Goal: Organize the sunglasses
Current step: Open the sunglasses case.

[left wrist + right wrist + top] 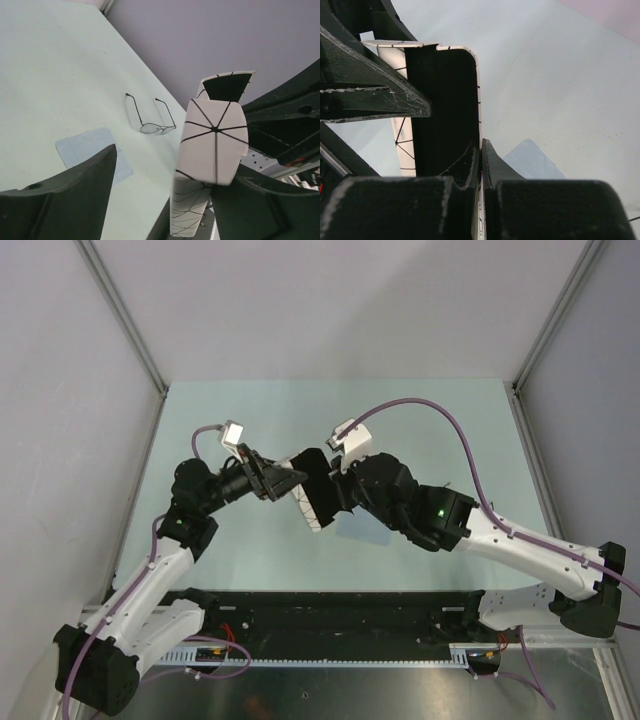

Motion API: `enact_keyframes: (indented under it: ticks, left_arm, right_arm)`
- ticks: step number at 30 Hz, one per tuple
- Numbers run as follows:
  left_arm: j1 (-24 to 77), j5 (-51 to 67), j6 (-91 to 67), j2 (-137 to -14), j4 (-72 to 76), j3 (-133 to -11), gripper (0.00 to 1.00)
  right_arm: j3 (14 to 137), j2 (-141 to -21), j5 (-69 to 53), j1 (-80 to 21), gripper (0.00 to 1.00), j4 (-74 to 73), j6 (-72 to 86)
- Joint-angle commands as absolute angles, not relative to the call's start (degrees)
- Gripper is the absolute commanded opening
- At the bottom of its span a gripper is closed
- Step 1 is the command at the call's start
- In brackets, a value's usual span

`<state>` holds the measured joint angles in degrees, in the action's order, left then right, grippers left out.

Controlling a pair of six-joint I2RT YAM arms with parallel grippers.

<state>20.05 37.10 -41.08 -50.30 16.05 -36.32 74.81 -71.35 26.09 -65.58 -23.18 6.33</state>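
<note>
Gripping one thin wall of the white spectacle case with thin black lines and a black lining point(445, 100), the right pincer point(481, 150) is closed on it, and the case hangs in the air above the pale green desk point(50, 75). The left pincer point(176, 157) stands open around the lower end of the case; one of its fingers point(265, 205) seems to touch the shell, while the other is apart from it. On the shell the black lines meet in star-like points, and the flap is open. The thin wire-framed sunglasses point(150, 128) lie on the desk with arms unfolded, near a pale blue cloth point(92, 150) but not touching it.
</note>
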Motion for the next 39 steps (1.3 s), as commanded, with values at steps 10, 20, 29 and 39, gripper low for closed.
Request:
enact_keyframes:
  ticks: [10, 20, 29, 39]
  left_arm:
    - [20.5, 36.4, -36.0, -47.2, 15.2, -37.7, 0.32]
    - [20.6, 36.7, -33.9, -45.4, 13.9, -37.7, 0.44]
    - [20.5, 34.5, -32.2, -44.5, 10.6, -38.1, 0.55]
    - [20.7, 29.1, -32.5, -43.9, 8.2, -38.1, 0.89]
  right_arm:
    - [77.3, -68.7, 25.1, -61.4, 0.00, -21.4, 8.4]
    - [77.3, -68.8, 21.0, -56.7, 0.00, -23.6, 12.8]
    - [77.3, -68.6, 19.8, -56.2, 0.00, -22.9, 13.3]
    - [77.3, -72.1, 29.3, -60.8, 0.00, -21.3, 12.6]
